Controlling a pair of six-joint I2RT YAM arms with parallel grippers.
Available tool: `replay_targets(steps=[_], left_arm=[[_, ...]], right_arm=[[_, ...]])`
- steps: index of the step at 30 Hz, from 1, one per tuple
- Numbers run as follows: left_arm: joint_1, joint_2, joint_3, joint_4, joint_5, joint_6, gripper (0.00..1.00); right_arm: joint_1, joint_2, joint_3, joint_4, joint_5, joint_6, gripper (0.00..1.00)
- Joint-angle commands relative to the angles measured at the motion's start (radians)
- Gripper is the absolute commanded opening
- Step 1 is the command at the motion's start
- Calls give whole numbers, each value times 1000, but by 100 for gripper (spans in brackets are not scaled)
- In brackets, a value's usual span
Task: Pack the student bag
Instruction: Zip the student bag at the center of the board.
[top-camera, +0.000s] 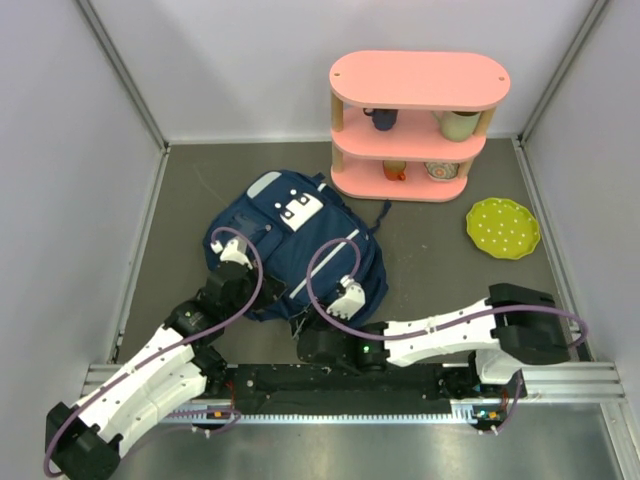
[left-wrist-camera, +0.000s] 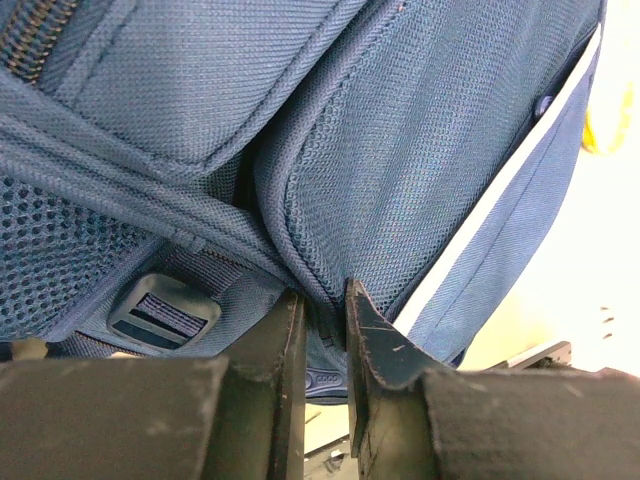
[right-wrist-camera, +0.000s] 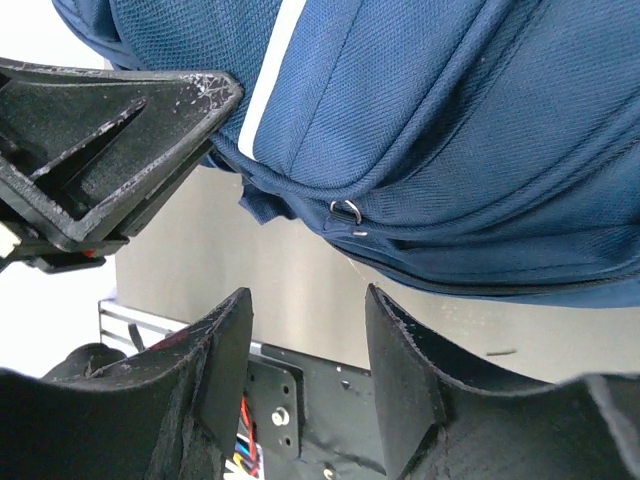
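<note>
The student bag (top-camera: 290, 240) lies flat mid-table, navy with white patches at its top and a thin white stripe. My left gripper (top-camera: 232, 252) is at the bag's left side. In the left wrist view its jaws (left-wrist-camera: 322, 300) stand nearly together, with a fold of the bag's blue fabric (left-wrist-camera: 400, 150) and a small blue pull tab between them. My right gripper (top-camera: 348, 292) is at the bag's near right edge. Seen from the right wrist, it (right-wrist-camera: 308, 300) stands open and empty just below the bag (right-wrist-camera: 450, 120), close to a small metal zip ring (right-wrist-camera: 346, 210).
A pink three-tier shelf (top-camera: 420, 125) holding cups stands at the back right, and a green dotted plate (top-camera: 503, 227) lies in front of it. Grey walls close in the table on three sides. The arms' mounting rail (top-camera: 350, 385) runs along the near edge.
</note>
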Motion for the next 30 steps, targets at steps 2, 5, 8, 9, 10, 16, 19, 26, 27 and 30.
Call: replay_targets(steps=[2,5,8,9,10,16,19,26,27,30], left_arm=[[-21,-26,41,-34,110,143,20],[-21,-29,50,-48,110,180,20],[-21,-26,65,-60,101,212,19],[-20,-23,68,-60,102,215,18],[-19,-23,73,-59,108,220,18],[-18,-8,82,-56,127,208,17],[-19,-8,70,-50,169,182,17],[-19,-35,4,-5,223,87,26],[-19,-48,-2,-5,217,87,29],[-19,-71,2,-16,209,91,44]], right_arm=[[-33,64,53,54,-24,85,46],[-68,70,36,61,-40,102,41],[-77,94,32,60,-31,115,40],[-77,100,33,60,-15,118,40],[-77,108,35,55,9,125,40],[-70,177,81,46,60,147,40],[-51,202,82,37,158,204,40],[-22,258,165,-104,385,341,41],[-22,265,168,-145,409,394,41],[-22,255,157,-159,437,436,42]])
